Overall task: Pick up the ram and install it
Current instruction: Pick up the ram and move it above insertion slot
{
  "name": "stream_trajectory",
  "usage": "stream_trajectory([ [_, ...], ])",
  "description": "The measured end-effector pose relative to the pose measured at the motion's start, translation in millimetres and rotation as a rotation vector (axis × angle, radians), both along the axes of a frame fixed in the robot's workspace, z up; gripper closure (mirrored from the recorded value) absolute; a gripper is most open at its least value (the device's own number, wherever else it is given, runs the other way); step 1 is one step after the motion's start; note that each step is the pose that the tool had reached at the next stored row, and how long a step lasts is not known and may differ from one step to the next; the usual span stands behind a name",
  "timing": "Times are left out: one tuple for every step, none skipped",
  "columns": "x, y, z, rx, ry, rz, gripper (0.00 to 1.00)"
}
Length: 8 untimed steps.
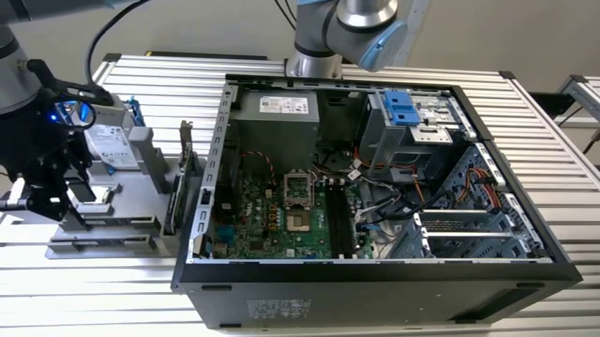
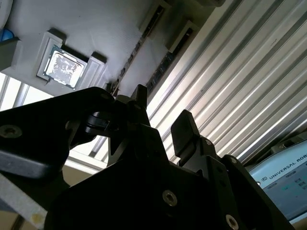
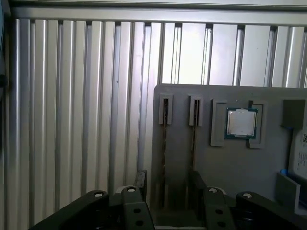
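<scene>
Position, exterior view: my black two-finger gripper (image 1: 52, 200) hangs over the grey moulded parts fixture (image 1: 94, 242) at the exterior view's left. The fixture rests on the ribbed aluminium table (image 1: 159, 84). A silver hard drive (image 1: 111, 147) stands in the fixture. The open black computer case (image 1: 375, 288) stands just beside the fixture, toward the exterior view's right, with its green motherboard (image 1: 281, 217) exposed.

First wrist view: my gripper (image 3: 169, 181) has its fingers (image 3: 140, 179) spread apart, with nothing clamped. The ram (image 3: 164, 153), a long, narrow dark circuit-board stick, stands on edge in a slot of the fixture (image 3: 230, 163), in line with the gap between my fingers. I cannot tell whether either finger touches it. A second dark stick (image 3: 193, 143) stands in the neighbouring slot. A square silver processor chip (image 3: 241, 122) sits in a recess near that second stick.

Second wrist view: my gripper (image 2: 162, 108) shows the same spread fingers. The ram (image 2: 164, 67) runs toward the gap between them. The second dark stick (image 2: 139, 48) lies between the ram and the processor chip (image 2: 62, 67).
</scene>
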<state>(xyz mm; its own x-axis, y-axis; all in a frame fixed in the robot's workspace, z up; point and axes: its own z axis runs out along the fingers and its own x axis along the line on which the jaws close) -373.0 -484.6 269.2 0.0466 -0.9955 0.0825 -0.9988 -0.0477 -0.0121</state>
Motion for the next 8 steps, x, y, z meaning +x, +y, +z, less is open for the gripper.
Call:
stream_trajectory([
  [0.0, 0.0, -0.3, -0.0001, -0.0001, 0.0, 0.0],
  [0.0, 0.0, -0.5, -0.0003, -0.0001, 0.0, 0.0],
  [0.0, 0.0, -0.8, -0.0005, -0.0001, 0.0, 0.0],
  [0.0, 0.0, -1.0, -0.0008, -0.0001, 0.0, 0.0],
  [0.0, 0.0, -1.3, -0.001, -0.0001, 0.0, 0.0],
  [0.0, 0.0, -1.6, -0.0012, -0.0001, 0.0, 0.0],
  [0.0, 0.0, -1.9, -0.0016, -0.0001, 0.0, 0.0],
  [0.0, 0.0, -2.2, -0.0019, 0.0, 0.0, 0.0],
])
